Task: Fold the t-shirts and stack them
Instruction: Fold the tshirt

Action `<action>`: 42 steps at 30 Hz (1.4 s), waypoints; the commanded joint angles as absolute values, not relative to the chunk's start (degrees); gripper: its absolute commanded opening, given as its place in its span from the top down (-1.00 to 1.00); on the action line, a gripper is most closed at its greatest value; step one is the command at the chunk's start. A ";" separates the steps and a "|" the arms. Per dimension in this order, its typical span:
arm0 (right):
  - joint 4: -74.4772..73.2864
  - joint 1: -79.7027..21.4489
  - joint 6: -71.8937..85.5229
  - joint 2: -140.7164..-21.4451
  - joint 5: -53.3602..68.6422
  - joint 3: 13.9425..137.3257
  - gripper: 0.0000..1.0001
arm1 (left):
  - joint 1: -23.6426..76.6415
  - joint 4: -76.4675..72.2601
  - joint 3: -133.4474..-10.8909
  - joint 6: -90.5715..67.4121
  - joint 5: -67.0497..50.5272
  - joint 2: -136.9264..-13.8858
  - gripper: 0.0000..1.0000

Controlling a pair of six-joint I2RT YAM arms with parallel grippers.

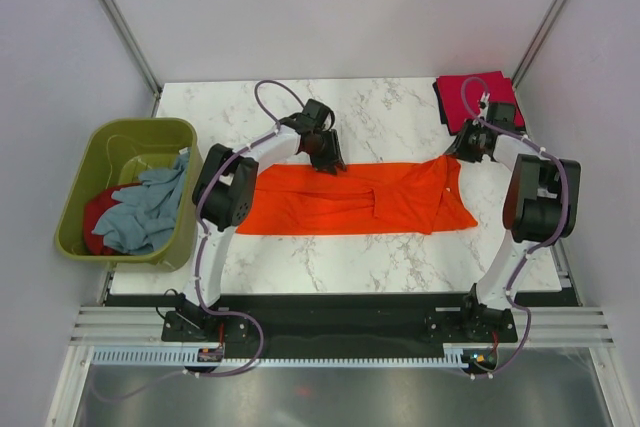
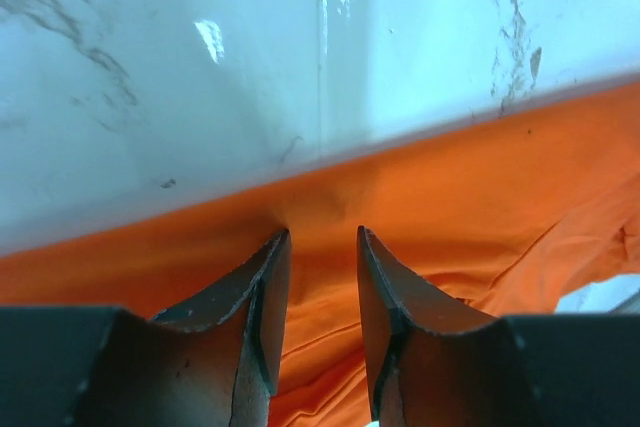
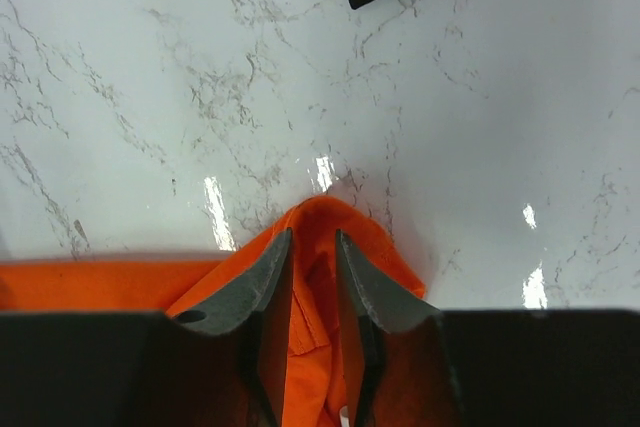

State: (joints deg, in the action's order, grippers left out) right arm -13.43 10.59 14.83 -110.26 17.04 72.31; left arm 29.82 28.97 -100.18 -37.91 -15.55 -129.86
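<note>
Nearest the arm bases, a bare strip of the marble worktop (image 1: 300, 262) runs along the near edge. Beyond it the orange t-shirt (image 1: 340, 202) lies folded into a long band across the middle of the worktop, from just beside the left arm's elbow to near the right arm. Its right end is rumpled, with a flap turned back. The left gripper (image 1: 328, 161) is down near the band's far edge, left of centre. In the left wrist view its fingers (image 2: 262, 287) stand part-way apart just short of that edge, with orange cloth lying between them and a slight pucker at the tips. Whether they clamp the cloth cannot be told. The right gripper (image 1: 462, 152) is at the far right corner of the orange t-shirt. In the right wrist view its jaws are still part open and closing around a raised peak of orange fabric, which wraps up around the fingertips (image 3: 262, 272), but it is not yet pinching the shirt. Off the left edge of the worktop sits an olive-green tub (image 1: 72, 202). In it a grey-blue t-shirt (image 1: 145, 212) is heaped over a red t-shirt (image 1: 97, 215). Farthest away, in the far right corner of the worktop, a crimson t-shirt (image 1: 468, 95) lies folded flat, well apart from the orange one.
</note>
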 commanded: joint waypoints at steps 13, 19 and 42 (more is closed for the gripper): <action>-6.15 13.89 17.75 -110.66 23.73 70.66 0.61 | 29.09 29.62 -100.28 -34.19 -11.95 -131.57 0.20; -7.38 13.89 18.11 -108.37 23.73 71.54 0.33 | 29.09 29.53 -100.55 -34.10 -12.39 -131.75 0.20; -7.91 12.30 15.29 -109.77 25.31 68.38 0.34 | 28.92 29.53 -100.72 -34.19 -13.10 -132.71 0.20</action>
